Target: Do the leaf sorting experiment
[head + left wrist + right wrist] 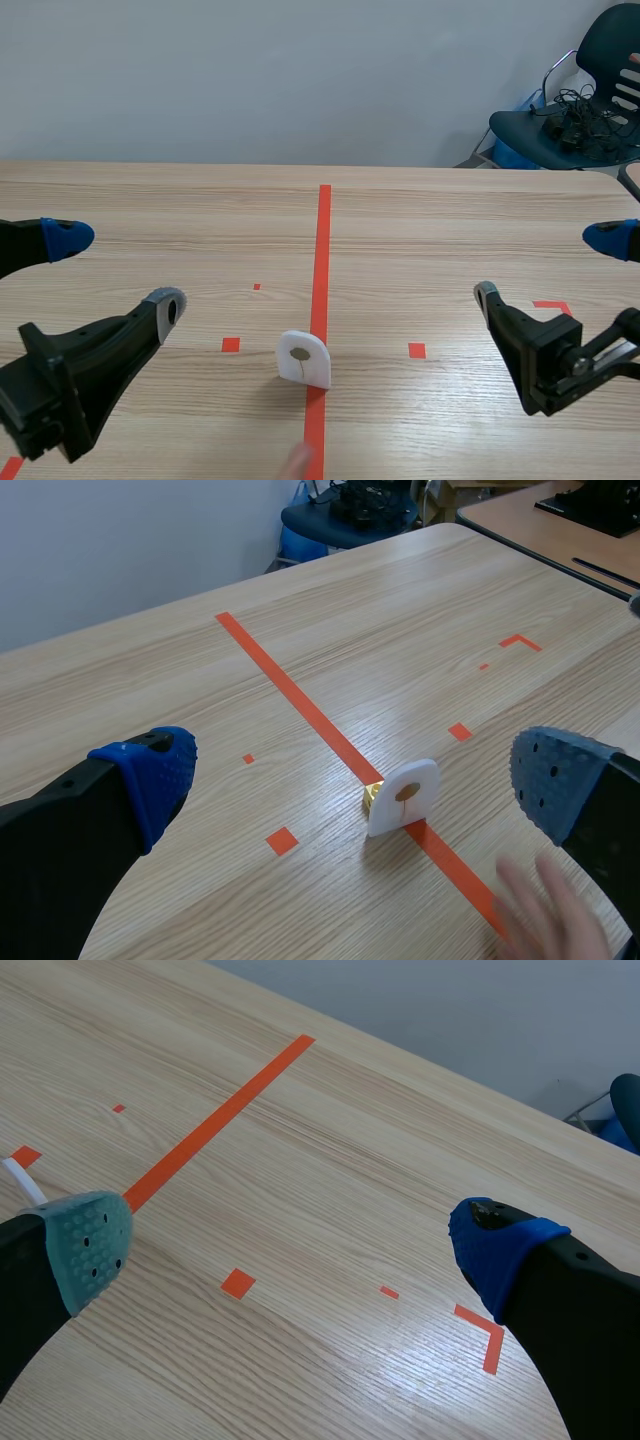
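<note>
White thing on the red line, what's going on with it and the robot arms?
Nothing is being held. The small white card stands upright on the red tape line on the table. The left gripper and right gripper are both open, one off to each side. A person's hand, blurry, is near the card but not touching it.

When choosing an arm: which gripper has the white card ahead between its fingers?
The left gripper: the white card stands ahead between its open fingers. The right gripper has only the card's edge beside one finger.
</note>
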`<state>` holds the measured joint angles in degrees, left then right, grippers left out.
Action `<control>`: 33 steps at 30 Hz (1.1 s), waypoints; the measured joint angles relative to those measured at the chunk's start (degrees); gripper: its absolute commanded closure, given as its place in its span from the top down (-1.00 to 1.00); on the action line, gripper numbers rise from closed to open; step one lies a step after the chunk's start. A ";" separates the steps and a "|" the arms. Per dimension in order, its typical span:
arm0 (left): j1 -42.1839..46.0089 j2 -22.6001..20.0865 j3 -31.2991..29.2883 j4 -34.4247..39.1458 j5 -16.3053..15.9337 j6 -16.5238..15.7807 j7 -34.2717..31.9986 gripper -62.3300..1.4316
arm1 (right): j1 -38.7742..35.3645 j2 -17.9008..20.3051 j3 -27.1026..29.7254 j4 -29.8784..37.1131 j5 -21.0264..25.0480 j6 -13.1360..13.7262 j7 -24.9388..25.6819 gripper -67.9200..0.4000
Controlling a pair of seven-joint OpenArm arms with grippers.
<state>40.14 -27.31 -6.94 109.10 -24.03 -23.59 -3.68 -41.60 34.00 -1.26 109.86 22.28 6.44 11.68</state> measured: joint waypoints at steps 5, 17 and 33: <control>0.00 0.00 0.00 0.00 0.00 0.00 0.00 1.00 | 0.00 0.00 0.00 0.00 0.00 0.00 0.00 1.00; 0.00 0.00 0.00 0.00 0.00 -0.02 0.02 1.00 | 0.81 0.00 -0.52 0.00 -0.02 5.79 -3.39 1.00; 0.00 0.00 0.00 0.00 0.00 -0.02 0.00 1.00 | 26.32 -12.61 -25.22 -26.67 -11.02 13.31 -2.97 1.00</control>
<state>40.14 -27.31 -6.94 109.10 -24.03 -23.62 -3.68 -15.29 21.39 -26.48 83.20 11.27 19.75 8.71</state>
